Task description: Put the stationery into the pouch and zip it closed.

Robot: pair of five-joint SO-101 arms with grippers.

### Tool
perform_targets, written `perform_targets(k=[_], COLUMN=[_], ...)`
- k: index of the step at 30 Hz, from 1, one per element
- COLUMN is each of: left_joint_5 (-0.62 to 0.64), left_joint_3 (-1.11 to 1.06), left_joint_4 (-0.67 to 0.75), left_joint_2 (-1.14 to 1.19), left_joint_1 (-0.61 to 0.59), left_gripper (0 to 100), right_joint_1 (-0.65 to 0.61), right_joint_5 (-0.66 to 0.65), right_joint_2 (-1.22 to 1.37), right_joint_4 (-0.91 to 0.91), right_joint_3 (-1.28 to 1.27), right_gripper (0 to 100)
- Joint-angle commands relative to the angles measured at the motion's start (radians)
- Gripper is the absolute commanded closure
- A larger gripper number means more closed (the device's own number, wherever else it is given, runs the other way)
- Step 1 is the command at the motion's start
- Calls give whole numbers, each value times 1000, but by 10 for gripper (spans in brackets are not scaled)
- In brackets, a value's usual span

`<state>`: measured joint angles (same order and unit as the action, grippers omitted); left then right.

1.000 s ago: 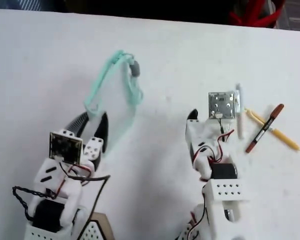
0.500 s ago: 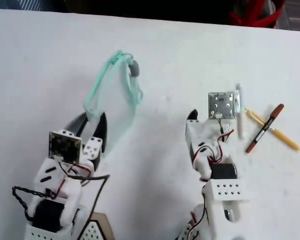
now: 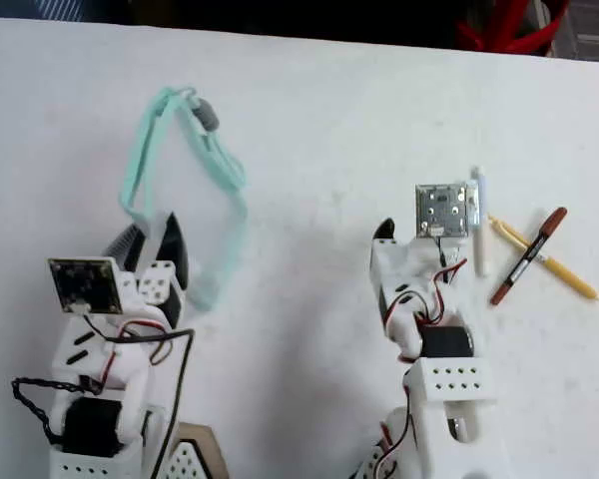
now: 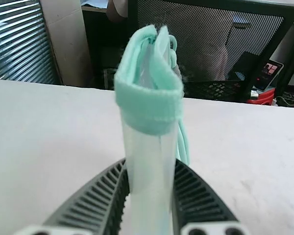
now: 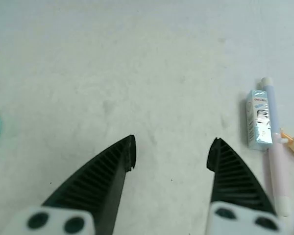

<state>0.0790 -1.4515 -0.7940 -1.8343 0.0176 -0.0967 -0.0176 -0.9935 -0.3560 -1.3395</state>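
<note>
Pinching the one clear plastic pouch with mint-green fabric trim (image 4: pixel 147 98) at its near end, the left claw (image 3: pixel 152 230) is holding it tight between both ribbed fingers, over the left half of the white bench (image 3: pixel 309 120). The pouch is stretching toward the far edge, with a grey zip pull (image 3: pixel 205 117) sitting at its far end. The right claw (image 5: pixel 173 147) is hanging wide open, gripping nothing. Near the right edge four stationery pieces are lying: a pale lilac pen (image 3: pixel 479 225), a small light-blue box (image 5: pixel 258 120) just beside it, and a brown-red pen (image 3: pixel 549 225) crossing a yellow pen (image 3: pixel 574 282).
</note>
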Motion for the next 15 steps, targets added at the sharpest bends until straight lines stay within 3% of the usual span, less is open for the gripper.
perform_targets(k=[1,15], left_joint_5=[-54,-58], left_joint_3=[3,5], left_joint_4=[6,-26], left_joint_2=[10,10], left_joint_1=[39,119], left_gripper=[913,826], right_joint_1=[-8,39], right_joint_5=[-9,-2], right_joint_2=[-8,-18], right_joint_4=[18,18], right_joint_3=[5,11], right_gripper=[765,765])
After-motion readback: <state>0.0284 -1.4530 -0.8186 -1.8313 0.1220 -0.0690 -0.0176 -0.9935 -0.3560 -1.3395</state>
